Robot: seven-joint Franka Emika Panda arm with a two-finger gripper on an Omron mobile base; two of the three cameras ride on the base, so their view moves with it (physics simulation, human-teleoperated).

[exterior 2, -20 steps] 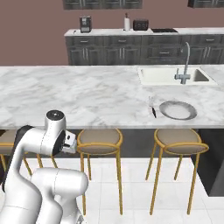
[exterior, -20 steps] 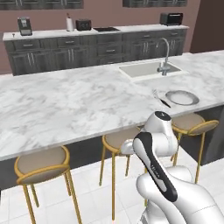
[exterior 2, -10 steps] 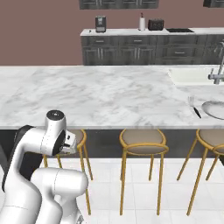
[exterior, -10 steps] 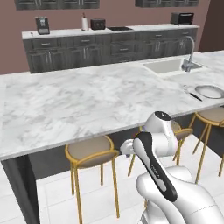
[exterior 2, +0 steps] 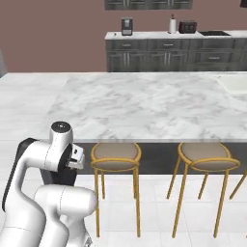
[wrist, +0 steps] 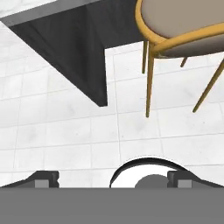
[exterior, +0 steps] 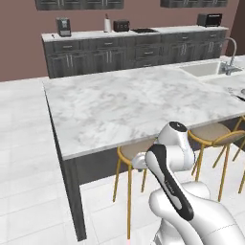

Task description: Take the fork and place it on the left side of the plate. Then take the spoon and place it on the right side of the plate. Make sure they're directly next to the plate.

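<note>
Your arm is folded in close to its own base, the white links stacked and the elbow bent sharply, with the wrist tucked low in front of the body. The tool [wrist: 113, 180] points down toward the floor, above the level of the bench top. Its two dark fingertips [wrist: 41, 179] stand wide apart at the bottom of the hand view, with nothing between them.

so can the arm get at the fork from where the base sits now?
Probably not. The tool hangs open, high over the floor by a stool, above counter height. The fork isn't clearly discernible; a dark sliver lies at the counter's far right edge.
</note>
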